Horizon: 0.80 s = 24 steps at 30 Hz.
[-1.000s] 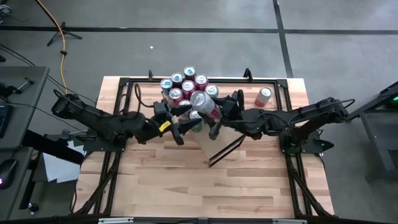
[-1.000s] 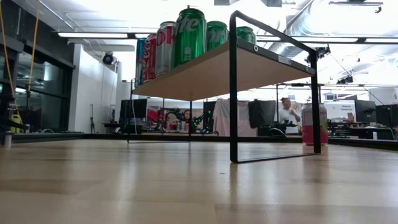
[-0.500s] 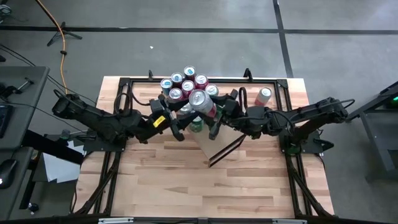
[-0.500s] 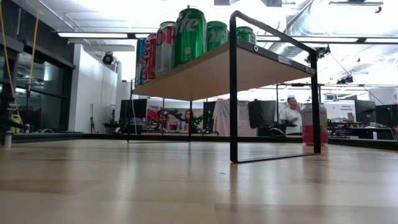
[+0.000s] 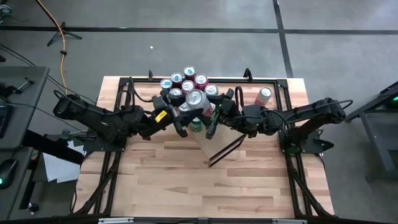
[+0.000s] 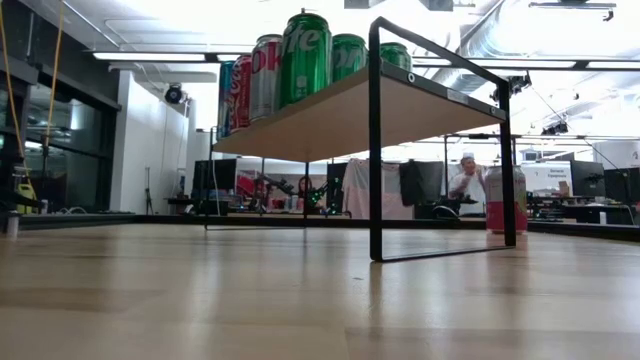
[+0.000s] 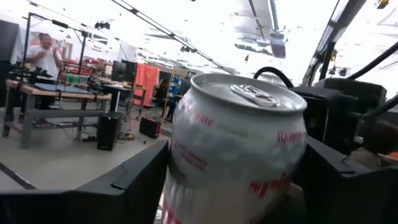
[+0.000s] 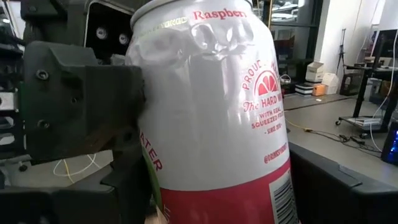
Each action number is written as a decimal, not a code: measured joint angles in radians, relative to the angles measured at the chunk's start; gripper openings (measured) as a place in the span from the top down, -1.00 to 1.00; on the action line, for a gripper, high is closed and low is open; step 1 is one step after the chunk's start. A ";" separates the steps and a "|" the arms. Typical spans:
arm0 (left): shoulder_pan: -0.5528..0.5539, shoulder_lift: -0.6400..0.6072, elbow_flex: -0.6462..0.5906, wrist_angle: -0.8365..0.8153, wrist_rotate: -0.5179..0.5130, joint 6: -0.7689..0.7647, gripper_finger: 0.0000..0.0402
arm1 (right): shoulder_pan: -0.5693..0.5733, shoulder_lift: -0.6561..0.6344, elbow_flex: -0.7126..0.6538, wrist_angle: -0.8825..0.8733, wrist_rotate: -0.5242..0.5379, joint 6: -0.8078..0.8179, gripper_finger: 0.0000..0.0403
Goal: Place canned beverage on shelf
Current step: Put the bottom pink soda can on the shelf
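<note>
Both the left gripper (image 5: pixel 182 119) and right gripper (image 5: pixel 211 119) are clamping the dented silver-and-red raspberry can (image 5: pixel 195 99) above the pale-wood, black-framed shelf (image 6: pixel 400 100), risking toppling the 9-odd packed cans (image 5: pixel 180 84) while lowering.

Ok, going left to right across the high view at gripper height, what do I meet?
Left gripper → raspberry can held between both grippers → right gripper → lone can standing on the table.
</note>
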 joint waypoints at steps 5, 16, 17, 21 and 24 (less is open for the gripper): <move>0.005 0.001 0.004 0.001 0.029 0.000 -0.44 | 0.000 0.008 -0.002 -0.040 -0.024 0.000 -0.41; 0.022 0.001 0.004 -0.001 0.019 0.000 -0.59 | 0.000 0.017 -0.003 -0.025 0.005 0.000 -0.41; 0.021 0.001 0.004 -0.001 0.019 0.001 -0.58 | 0.000 0.018 -0.003 -0.029 0.014 0.000 -0.41; 0.021 0.001 0.004 -0.011 -0.027 0.003 -0.48 | 0.000 0.019 -0.003 -0.027 0.014 0.000 -0.41; 0.020 0.001 0.004 -0.018 -0.058 0.003 -0.29 | -0.001 0.019 -0.003 -0.030 0.026 -0.013 -0.41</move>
